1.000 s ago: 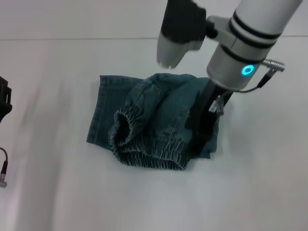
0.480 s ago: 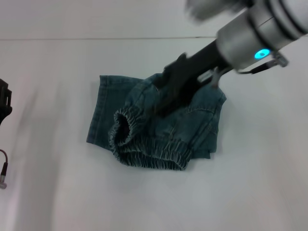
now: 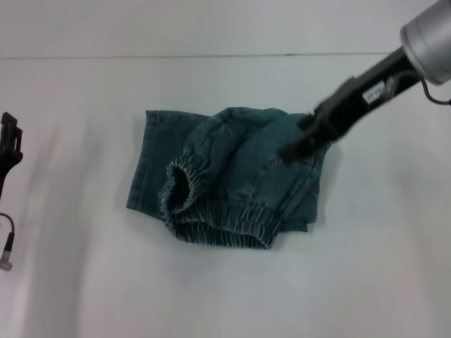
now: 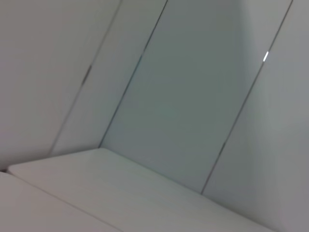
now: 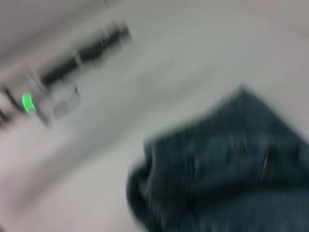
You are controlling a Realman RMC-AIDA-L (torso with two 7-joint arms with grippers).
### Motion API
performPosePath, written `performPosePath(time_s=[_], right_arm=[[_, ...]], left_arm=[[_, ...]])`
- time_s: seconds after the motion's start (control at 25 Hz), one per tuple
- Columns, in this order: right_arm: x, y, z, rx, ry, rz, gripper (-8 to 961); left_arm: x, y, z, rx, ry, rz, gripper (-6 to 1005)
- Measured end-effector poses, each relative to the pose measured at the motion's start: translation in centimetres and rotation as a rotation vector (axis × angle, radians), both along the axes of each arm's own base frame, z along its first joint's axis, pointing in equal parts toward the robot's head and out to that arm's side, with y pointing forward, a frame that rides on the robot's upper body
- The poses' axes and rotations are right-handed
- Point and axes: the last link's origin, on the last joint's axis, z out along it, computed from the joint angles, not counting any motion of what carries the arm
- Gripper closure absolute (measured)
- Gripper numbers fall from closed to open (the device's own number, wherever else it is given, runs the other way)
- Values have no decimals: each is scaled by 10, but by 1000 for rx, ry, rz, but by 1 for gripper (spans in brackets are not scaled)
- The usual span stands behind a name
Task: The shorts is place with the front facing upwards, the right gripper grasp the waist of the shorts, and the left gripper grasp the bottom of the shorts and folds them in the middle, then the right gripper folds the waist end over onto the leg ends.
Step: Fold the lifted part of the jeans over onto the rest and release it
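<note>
Right gripper [image 3: 296,150] has swung rightward off folded shorts [image 3: 225,183].

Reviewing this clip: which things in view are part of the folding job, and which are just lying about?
Part of the job:
- shorts, folded in a bunch on the table, gathered waist along the near edge
- right gripper, above the shorts' right side
- left gripper, parked at the table's left edge

Just there:
- white table
- cable attached to the left arm
</note>
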Motion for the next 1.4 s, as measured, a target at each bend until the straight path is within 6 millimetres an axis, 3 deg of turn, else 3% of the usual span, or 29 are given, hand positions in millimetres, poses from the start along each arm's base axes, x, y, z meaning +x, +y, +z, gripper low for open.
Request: performPosePath(time_s=[0.28, 0.68, 1.4], right_arm=[[-16, -12, -41, -108, -280, 126, 145], [-20, -14, -90, -85, -422, 159, 144], [-26, -32, -128, -105, -446, 228, 145]], left_arm=[[2, 5, -2, -20, 5, -4, 490], [5, 9, -3, -23, 7, -12, 491], [4, 9, -5, -36, 10, 3, 491]])
